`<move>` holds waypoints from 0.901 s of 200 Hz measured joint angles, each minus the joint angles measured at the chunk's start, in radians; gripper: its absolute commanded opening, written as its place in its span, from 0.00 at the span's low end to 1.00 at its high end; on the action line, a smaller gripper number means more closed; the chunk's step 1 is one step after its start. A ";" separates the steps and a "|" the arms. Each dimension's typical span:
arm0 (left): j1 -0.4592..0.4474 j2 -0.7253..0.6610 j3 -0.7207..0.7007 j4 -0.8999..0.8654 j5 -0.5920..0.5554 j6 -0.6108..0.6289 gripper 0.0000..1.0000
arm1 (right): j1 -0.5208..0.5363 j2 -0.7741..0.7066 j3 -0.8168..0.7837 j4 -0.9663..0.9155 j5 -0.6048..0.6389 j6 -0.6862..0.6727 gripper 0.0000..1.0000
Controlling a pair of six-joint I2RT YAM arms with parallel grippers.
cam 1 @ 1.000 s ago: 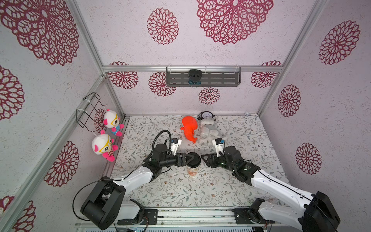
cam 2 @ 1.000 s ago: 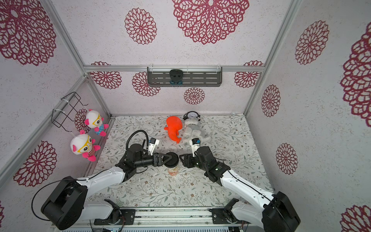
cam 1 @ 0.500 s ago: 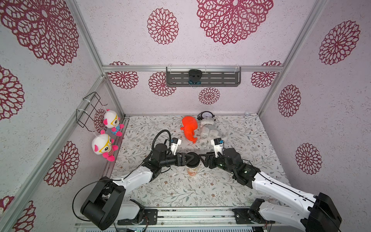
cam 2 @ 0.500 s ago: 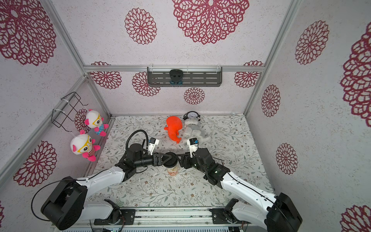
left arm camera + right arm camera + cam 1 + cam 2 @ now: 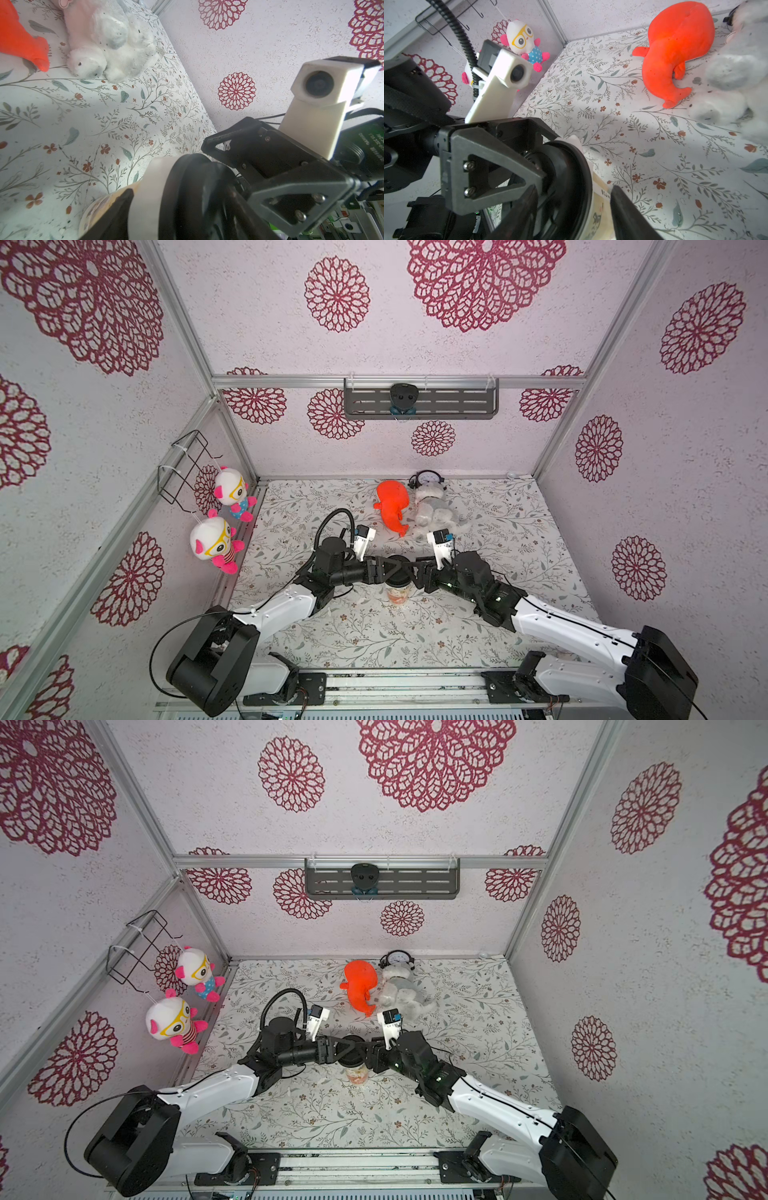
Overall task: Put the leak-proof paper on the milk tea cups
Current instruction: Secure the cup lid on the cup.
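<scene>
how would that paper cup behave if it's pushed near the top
Probably tips easily: the paper cup is tall and tapers to a narrow base. Its paper wall might dent under a hard squeeze. Likely light if empty, but the black lid over its mouth hides any contents.

Pale walls (image 5: 257, 323), crimson floral medallions; aluminium frame posts (image 5: 606, 344); grey shelf (image 5: 457, 402) (back wall); leaf-print table (image 5: 498, 510).

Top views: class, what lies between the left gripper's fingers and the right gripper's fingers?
The black lid, on top of the milk tea cup, fills the stretch between the left gripper and the right gripper. Both top views show it.
</scene>
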 measured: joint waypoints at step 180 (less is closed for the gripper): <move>0.005 0.006 0.094 -0.166 -0.027 0.016 0.65 | 0.103 0.078 0.131 -0.152 0.309 0.026 0.57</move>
